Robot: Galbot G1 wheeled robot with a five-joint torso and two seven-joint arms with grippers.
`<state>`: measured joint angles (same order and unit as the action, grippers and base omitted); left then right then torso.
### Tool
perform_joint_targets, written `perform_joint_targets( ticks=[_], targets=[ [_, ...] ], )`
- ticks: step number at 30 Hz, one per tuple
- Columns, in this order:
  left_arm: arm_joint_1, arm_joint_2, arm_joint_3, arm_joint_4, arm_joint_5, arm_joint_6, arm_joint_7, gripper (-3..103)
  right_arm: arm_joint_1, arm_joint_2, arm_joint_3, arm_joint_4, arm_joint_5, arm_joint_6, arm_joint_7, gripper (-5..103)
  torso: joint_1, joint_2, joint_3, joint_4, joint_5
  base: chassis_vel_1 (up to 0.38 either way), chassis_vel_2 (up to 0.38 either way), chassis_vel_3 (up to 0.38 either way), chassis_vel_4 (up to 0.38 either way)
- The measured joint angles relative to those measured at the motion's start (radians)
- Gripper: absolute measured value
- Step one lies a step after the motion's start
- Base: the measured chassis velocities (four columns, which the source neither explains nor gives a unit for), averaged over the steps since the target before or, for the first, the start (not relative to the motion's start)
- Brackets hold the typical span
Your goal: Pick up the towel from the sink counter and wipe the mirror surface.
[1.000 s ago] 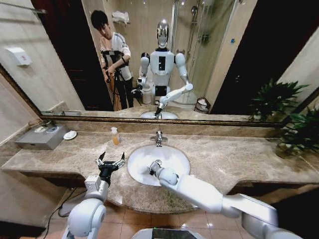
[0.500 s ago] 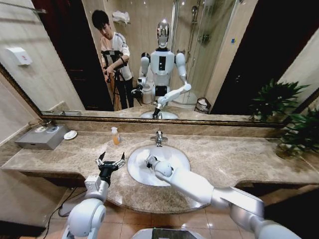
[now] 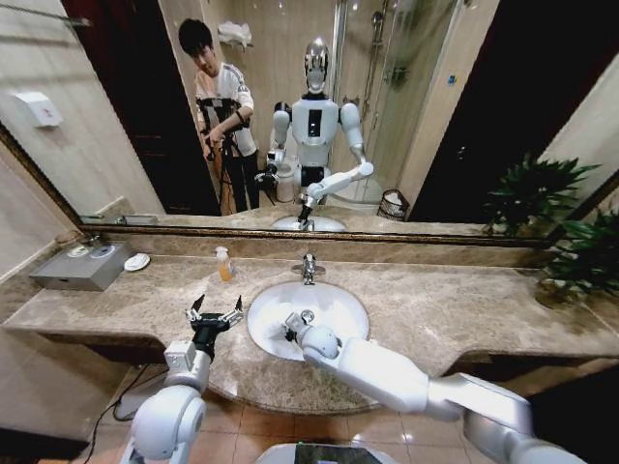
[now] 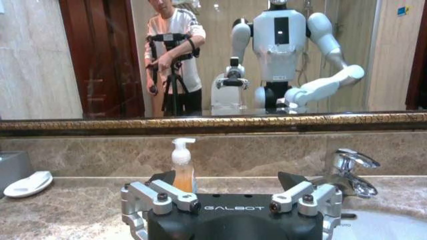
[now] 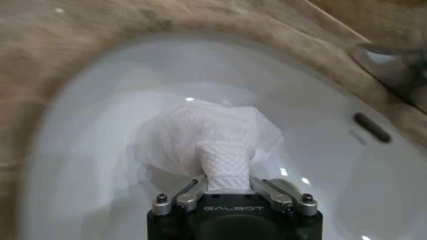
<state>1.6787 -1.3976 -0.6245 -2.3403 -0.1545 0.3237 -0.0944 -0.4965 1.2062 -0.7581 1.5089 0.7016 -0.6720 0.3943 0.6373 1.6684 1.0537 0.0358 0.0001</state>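
My right gripper (image 5: 227, 183) is shut on the towel (image 5: 208, 136), a white terry cloth that hangs bunched from its fingers above the white basin (image 5: 87, 125). In the head view the right gripper (image 3: 292, 327) sits over the left part of the basin (image 3: 338, 295), with the arm reaching in from the lower right. My left gripper (image 3: 215, 314) stands open over the sink counter (image 3: 464, 309), just left of the basin; its fingers (image 4: 152, 192) are spread with nothing between them. The mirror surface (image 3: 406, 126) spans the wall behind the counter.
A chrome tap (image 3: 309, 268) stands behind the basin, with a soap bottle (image 3: 224, 263) to its left. At the counter's far left are a grey box (image 3: 82, 267) and a small white dish (image 3: 136, 261). A potted plant (image 3: 580, 253) fills the right end.
My right gripper moved a little toward the tap and back over the basin with the towel in it. The left arm has stayed still.
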Motion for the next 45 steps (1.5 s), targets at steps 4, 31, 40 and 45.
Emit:
perform_joint_targets(
  ticks=[4,31,40,45],
  targets=[
    [0.0,0.0,0.0,0.0,0.0,0.0,0.0,100,0.016,0.028,0.038,-0.089,-0.034,0.015,-0.024,12,0.0,0.0,0.0,0.0003,0.0,0.0,0.0,0.0,0.0],
    [0.0,0.0,0.0,0.0,0.0,0.0,0.0,100,-0.054,-0.164,0.178,-0.031,-0.075,-0.018,-0.062,12,0.0,0.0,0.0,0.0003,0.0,0.0,0.0,0.0,0.0],
    [0.0,0.0,0.0,0.0,0.0,0.0,0.0,100,-0.132,-0.268,0.181,0.117,-0.061,-0.043,-0.029,12,0.0,0.0,0.0,-0.0001,0.0,0.0,0.0,0.0,0.0],
    [0.0,0.0,0.0,0.0,0.0,0.0,0.0,100,-0.16,-0.297,0.179,0.175,-0.048,-0.055,-0.01,12,0.0,0.0,0.0,-0.0003,0.0,0.0,0.0,0.0,0.0]
  ],
)
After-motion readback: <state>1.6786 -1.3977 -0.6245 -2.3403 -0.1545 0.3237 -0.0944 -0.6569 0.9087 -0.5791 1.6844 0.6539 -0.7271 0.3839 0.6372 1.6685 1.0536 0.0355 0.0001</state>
